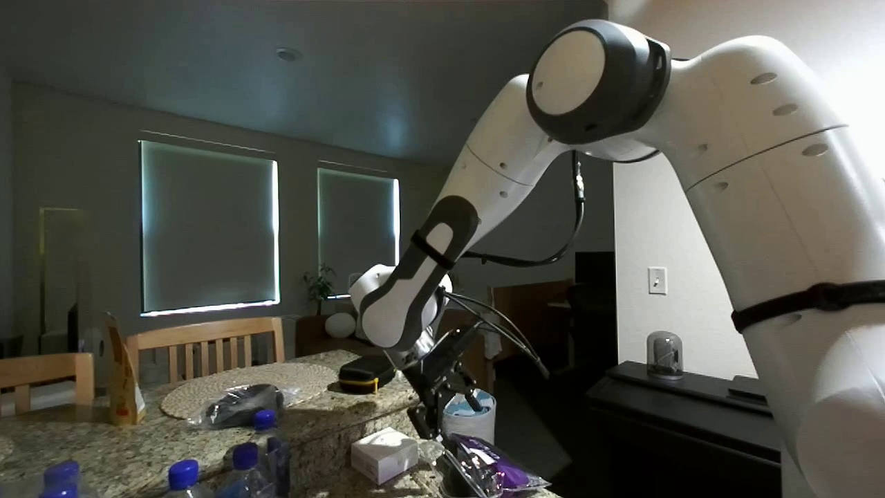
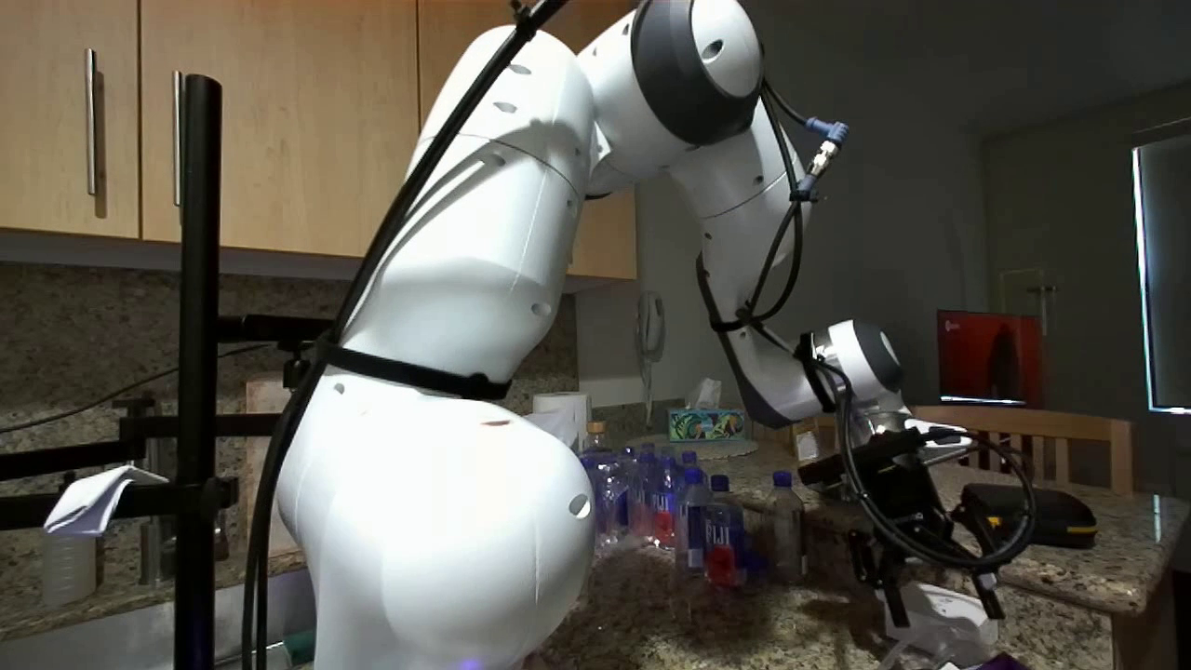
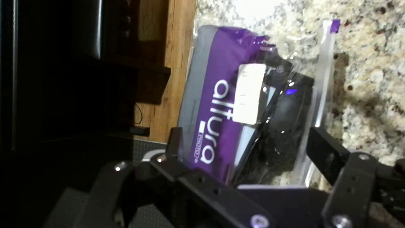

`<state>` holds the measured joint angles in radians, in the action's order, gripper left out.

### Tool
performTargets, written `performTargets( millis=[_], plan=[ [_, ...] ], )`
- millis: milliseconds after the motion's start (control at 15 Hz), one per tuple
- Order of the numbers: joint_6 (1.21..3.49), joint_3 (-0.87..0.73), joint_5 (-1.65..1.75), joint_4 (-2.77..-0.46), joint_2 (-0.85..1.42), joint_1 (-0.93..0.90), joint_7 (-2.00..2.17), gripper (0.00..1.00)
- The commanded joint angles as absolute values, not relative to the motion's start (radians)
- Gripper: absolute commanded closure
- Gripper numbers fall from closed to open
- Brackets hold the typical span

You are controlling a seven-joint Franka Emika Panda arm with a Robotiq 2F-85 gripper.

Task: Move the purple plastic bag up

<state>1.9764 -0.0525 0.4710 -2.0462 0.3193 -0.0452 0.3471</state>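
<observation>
The purple plastic bag lies flat on the granite counter. In the wrist view the bag [image 3: 210,104] is clear plastic with a purple and grey panel, white lettering, a white label, dark contents and a zip edge. It shows at the bottom of an exterior view [image 1: 508,476], and only a purple bit shows at the bottom edge in an exterior view [image 2: 1003,663]. My gripper [image 3: 245,136] is open and empty, fingers spread across the bag's width in the wrist view. In both exterior views the gripper [image 1: 448,411] [image 2: 945,605] is low over the counter, at the bag.
A white box [image 1: 384,454] stands beside the bag. Blue-capped bottles [image 2: 721,535] stand nearby on the counter. A black case [image 1: 366,374] lies on the raised ledge behind. The bag lies close to the counter's edge, with wooden floor [image 3: 178,63] below. A bin [image 1: 470,418] stands beyond.
</observation>
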Motion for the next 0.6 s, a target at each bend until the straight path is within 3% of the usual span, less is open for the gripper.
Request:
performTargets(
  millis=[0, 533],
  plan=[
    [1.941, -0.045, 0.431, -2.049, 0.366, -0.077, 0.396, 0.00],
    [1.997, -0.053, 0.426, -2.081, 0.419, -0.157, 0.565, 0.00]
  ],
)
